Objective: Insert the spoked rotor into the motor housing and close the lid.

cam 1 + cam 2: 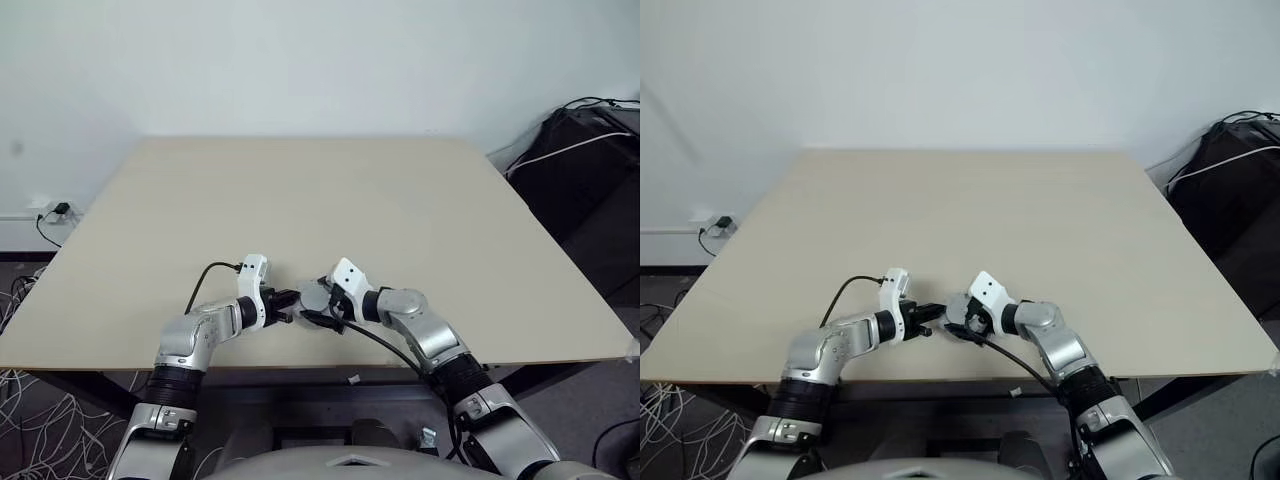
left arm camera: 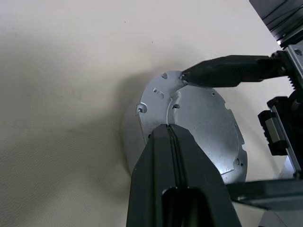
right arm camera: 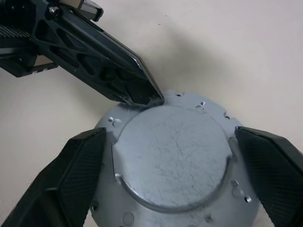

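Observation:
A round silver-grey metal lid (image 3: pixel 173 156), domed with a flat holed flange, lies on the motor housing on the beige table (image 1: pixel 350 200) near its front edge. My left gripper (image 2: pixel 168 127) is shut, and its joined tips rest against the lid's rim. My right gripper (image 3: pixel 169 137) stands open astride the lid, one black finger (image 3: pixel 71 175) on each side of it. In the head views the lid (image 1: pixel 314 296) shows between the two grippers. The spoked rotor is hidden from view.
A black case with white and black cables (image 1: pixel 585 170) stands past the table's right edge. A wall socket with a plug (image 1: pixel 55 211) sits low on the left, and loose cables lie on the floor beneath it.

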